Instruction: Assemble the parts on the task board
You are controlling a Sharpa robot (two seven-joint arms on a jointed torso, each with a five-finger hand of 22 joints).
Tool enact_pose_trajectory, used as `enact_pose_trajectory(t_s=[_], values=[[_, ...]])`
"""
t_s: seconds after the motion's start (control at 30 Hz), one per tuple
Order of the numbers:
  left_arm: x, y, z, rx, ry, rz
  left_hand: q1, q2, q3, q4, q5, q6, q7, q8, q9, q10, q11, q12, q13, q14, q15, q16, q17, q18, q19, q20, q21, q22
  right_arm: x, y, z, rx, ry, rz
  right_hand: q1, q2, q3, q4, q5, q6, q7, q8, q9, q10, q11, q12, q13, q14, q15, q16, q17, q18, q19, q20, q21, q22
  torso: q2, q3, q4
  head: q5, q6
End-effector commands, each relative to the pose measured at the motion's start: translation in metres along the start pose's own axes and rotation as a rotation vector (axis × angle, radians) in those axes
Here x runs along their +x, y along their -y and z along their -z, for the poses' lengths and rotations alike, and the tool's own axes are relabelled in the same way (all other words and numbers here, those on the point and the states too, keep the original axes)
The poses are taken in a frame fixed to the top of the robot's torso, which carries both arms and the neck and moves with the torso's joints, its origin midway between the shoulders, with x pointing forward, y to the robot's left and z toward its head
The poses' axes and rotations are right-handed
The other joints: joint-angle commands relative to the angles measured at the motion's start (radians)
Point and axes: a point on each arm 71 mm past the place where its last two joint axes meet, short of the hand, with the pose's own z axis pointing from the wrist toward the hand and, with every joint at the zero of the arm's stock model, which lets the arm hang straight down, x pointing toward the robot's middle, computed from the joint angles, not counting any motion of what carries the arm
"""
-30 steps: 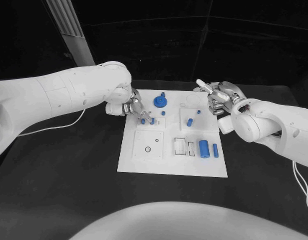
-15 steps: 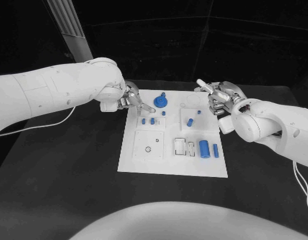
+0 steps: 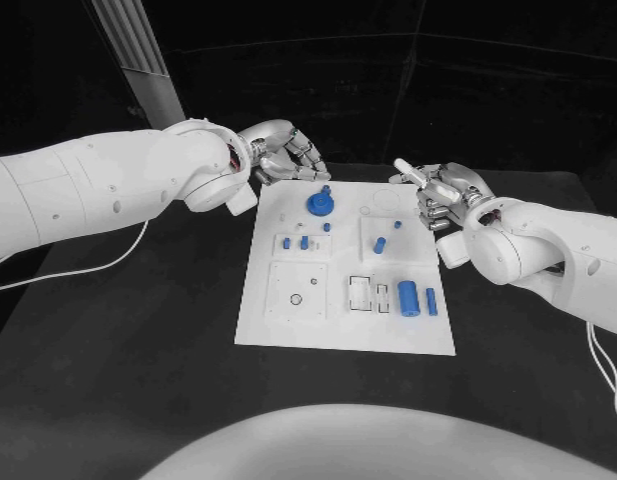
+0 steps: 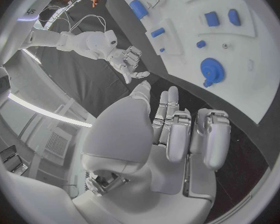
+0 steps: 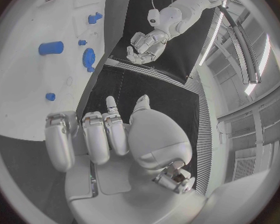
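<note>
The left hand (image 3: 277, 150) hovers off the far left corner of the flat white rectangular task board (image 3: 297, 330), fingers loosely apart and nothing in them; the left wrist view shows them clear of every part. Just inside that corner stands the round blue knobbed disc (image 3: 320, 204), seated in the board, and nearer the robot from it sit two small blue pegs (image 3: 295, 242) side by side. These pieces look like light, rigid plastic, probably smooth, so a fingertip pinch across the sides seems the sensible hold; the disc's raised knob looks the natural spot to take it. Toward the board's right half lies a short blue cylinder (image 3: 379, 244), and close to the near right edge a fatter blue cylinder (image 3: 409, 297) beside a slim blue bar (image 3: 432, 301) — round stock, likely to roll if nudged. The right hand (image 3: 438, 197) waits at the far right edge of the board, fingers curled in, holding nothing. Bare black table surrounds the board on all sides, so both arms have room to come in from outside.
</note>
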Motion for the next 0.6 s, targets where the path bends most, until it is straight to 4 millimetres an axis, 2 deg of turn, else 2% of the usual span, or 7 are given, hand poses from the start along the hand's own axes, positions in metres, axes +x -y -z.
enact_pose_trajectory(t_s=[0.03,0.1,0.17,0.23,0.4,0.5,0.6], values=[[-0.004,0.017,0.002,0.282,0.131,-0.015,0.072,-0.002,0.015,0.002,-0.022,0.036,0.005,-0.054,-0.083,-0.006,0.016,-0.092,-0.14,0.105,0.015,0.003,0.263,-0.007,0.105,0.014,0.004,0.263,-0.001,-0.004,0.001,-0.049,0.012,0.024,0.019,-0.004,0.005,-0.001,0.005,0.005,0.043,0.007,-0.004,0.104,-0.004,0.003,0.263,0.108,-0.005,0.002,0.263,-0.007,0.104,-0.006,0.003,0.263,0.001,-0.0002,0.0,-0.001,0.002],[0.0,0.018,0.002,0.324,0.129,-0.054,0.115,-0.007,0.026,-0.004,-0.046,0.05,0.012,-0.074,-0.117,0.002,0.012,-0.117,-0.194,0.105,0.015,0.003,0.263,-0.007,0.105,0.016,0.004,0.263,-0.001,-0.005,0.001,-0.062,0.013,0.035,0.023,-0.004,0.006,-0.001,0.005,0.004,0.043,0.007,-0.006,0.103,-0.004,0.002,0.262,0.108,-0.005,0.002,0.263,-0.007,0.104,-0.006,0.003,0.263,0.001,0.0002,-0.0004,0.0,0.003],[0.005,0.02,0.001,0.359,0.117,-0.108,0.16,-0.02,0.033,-0.011,-0.06,0.058,0.005,-0.093,-0.147,0.016,0.012,-0.133,-0.241,0.105,0.012,0.003,0.263,-0.007,0.105,0.017,0.004,0.263,-0.001,-0.006,0.001,-0.074,0.014,0.043,0.025,-0.004,0.006,-0.001,0.005,0.004,0.043,0.007,-0.006,0.095,-0.004,-0.002,0.254,0.108,-0.005,0.002,0.263,-0.007,0.104,-0.006,0.003,0.263,0.001,0.0,-0.0012,0.001,0.004],[0.01,0.021,-0.001,0.384,0.099,-0.168,0.187,-0.034,0.032,-0.011,-0.093,0.059,-0.002,-0.111,-0.174,0.023,0.009,-0.148,-0.284,0.105,0.01,0.003,0.263,-0.007,0.105,0.015,0.004,0.263,-0.001,-0.007,0.001,-0.083,0.015,0.048,0.026,-0.004,0.006,-0.002,0.005,0.004,0.043,0.007,-0.007,0.093,-0.004,-0.003,0.252,0.108,-0.005,0.002,0.263,-0.007,0.104,-0.006,0.003,0.263,0.002,0.0001,-0.001,0.0,0.007],[0.023,0.021,-0.008,0.4,0.036,-0.318,0.227,-0.057,0.026,-0.022,-0.151,0.059,-0.022,-0.136,-0.211,0.024,0.015,-0.168,-0.345,0.105,0.013,0.003,0.263,-0.007,0.105,0.015,0.004,0.263,0.0,-0.008,0.001,-0.094,0.013,0.054,0.027,-0.004,0.006,-0.002,0.005,0.003,0.043,0.007,-0.007,0.093,-0.004,-0.003,0.252,0.108,-0.005,0.002,0.263,-0.007,0.104,-0.006,0.003,0.263,0.001,0.0002,-0.0021,0.002,0.013],[0.031,0.019,-0.012,0.39,-0.001,-0.424,0.249,-0.054,0.03,-0.025,-0.193,0.049,-0.039,-0.157,-0.236,0.023,0.022,-0.179,-0.383,0.105,0.019,0.003,0.263,-0.007,0.105,0.019,0.004,0.263,0.0,-0.008,0.001,-0.097,0.012,0.055,0.027,-0.004,0.007,-0.002,0.005,0.003,0.043,0.007,-0.007,0.093,-0.005,-0.003,0.252,0.108,-0.005,0.002,0.263,-0.007,0.104,-0.006,0.003,0.263,0.001,0.0003,-0.0004,-0.001,0.014],[0.037,0.017,-0.016,0.372,-0.029,-0.51,0.264,-0.044,0.039,-0.023,-0.213,0.051,-0.04,-0.165,-0.25,0.028,0.024,-0.184,-0.408,0.105,0.019,0.003,0.263,-0.007,0.105,0.021,0.004,0.263,0.0,-0.008,0.002,-0.098,0.01,0.055,0.027,-0.004,0.007,-0.002,0.005,0.003,0.043,0.007,-0.007,0.093,-0.005,-0.003,0.252,0.108,-0.005,0.002,0.263,-0.007,0.104,-0.006,0.003,0.263,0.002,0.0005,-0.0016,-0.001,0.014]])
